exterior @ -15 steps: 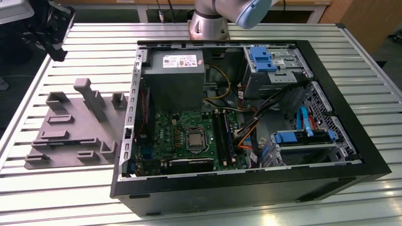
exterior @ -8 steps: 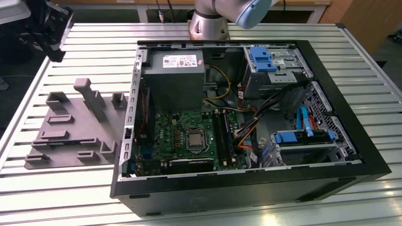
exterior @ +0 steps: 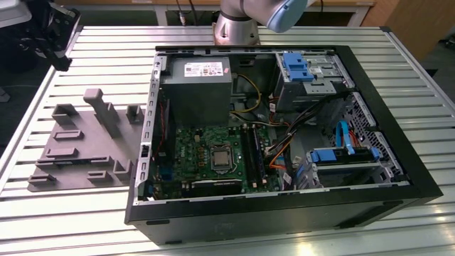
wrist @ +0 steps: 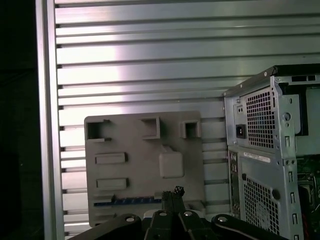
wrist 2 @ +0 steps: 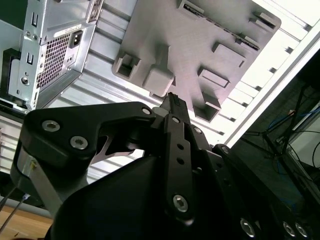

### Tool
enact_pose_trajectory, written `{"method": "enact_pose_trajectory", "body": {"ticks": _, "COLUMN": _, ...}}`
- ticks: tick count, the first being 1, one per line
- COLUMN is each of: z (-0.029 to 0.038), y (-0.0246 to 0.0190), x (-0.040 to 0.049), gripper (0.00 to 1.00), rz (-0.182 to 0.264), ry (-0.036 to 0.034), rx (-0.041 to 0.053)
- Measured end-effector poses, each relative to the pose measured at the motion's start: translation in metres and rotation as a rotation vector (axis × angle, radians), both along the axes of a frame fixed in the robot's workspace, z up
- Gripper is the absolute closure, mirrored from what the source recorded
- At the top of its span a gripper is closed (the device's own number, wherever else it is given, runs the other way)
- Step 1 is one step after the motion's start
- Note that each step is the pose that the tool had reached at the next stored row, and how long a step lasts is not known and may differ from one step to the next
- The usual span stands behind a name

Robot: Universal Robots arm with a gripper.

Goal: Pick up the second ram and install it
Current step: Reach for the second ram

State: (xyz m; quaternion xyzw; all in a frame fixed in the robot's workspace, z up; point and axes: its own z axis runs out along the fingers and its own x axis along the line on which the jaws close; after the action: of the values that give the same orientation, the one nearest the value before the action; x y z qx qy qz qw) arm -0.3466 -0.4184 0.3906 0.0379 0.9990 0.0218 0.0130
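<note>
One bluish strip — likely the ram point(wrist: 127, 202) — sits in the tray point(wrist: 145, 150) by the closed, empty tool point(wrist: 173, 191). It should open first and line up lengthwise.

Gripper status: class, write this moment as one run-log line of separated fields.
gripper: shut, nothing seen held | position: above grey tray | tray: on slatted table, beside open computer case

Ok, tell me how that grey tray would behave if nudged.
Likely stiff: the grey tray has thick moulded blocks. Probably slides rather than tips, lying flat and wide on the slatted table.
</note>
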Motion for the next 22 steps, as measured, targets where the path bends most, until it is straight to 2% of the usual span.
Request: {"method": "enact_pose_trajectory", "body": {"ticks": 22, "z": -0.0032, "y": -0.0065, "x": -0.0064, "gripper": 0.89, "rz": 0.0, "ry": -0.0001, "rx": 0.0001}}
